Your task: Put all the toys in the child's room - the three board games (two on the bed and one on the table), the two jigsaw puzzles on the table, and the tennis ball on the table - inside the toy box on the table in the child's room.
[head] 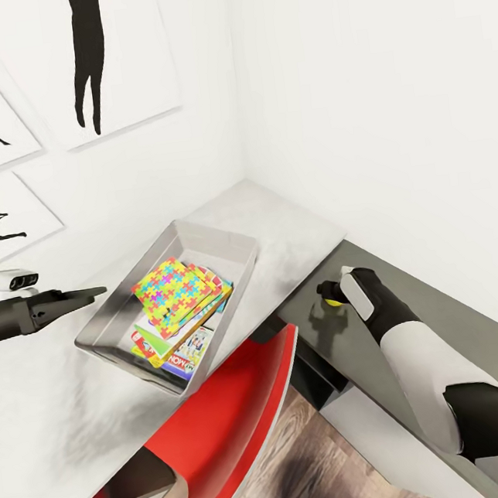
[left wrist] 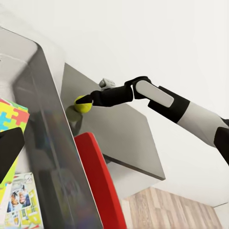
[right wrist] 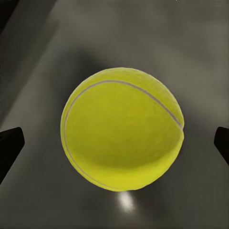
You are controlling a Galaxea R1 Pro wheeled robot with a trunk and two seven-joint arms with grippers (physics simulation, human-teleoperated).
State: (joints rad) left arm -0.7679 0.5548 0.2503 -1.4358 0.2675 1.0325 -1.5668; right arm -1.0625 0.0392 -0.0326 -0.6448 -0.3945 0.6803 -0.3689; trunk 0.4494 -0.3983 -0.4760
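Two pincers are yours: nearest, your right pincer [head: 331, 295] is spread wide around the tennis ball [head: 332, 300] on the dark surface [head: 410, 291], fingers apart from it, while farther left your left pincer [head: 91, 294], seemingly parted, hovers beside the toy box [head: 201, 235].

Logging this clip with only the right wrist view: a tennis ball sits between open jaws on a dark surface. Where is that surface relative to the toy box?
Observer: The tennis ball lies on the table's dark lower section, to the right of the toy box, which stands on the pale top.
Operator: Anything in the box already?
Observer: Yes, a jigsaw puzzle lies on top of board games inside it.
Operator: And the other arm?
Observer: The left gripper hovers over the pale top beside the box's left side, apart from it.
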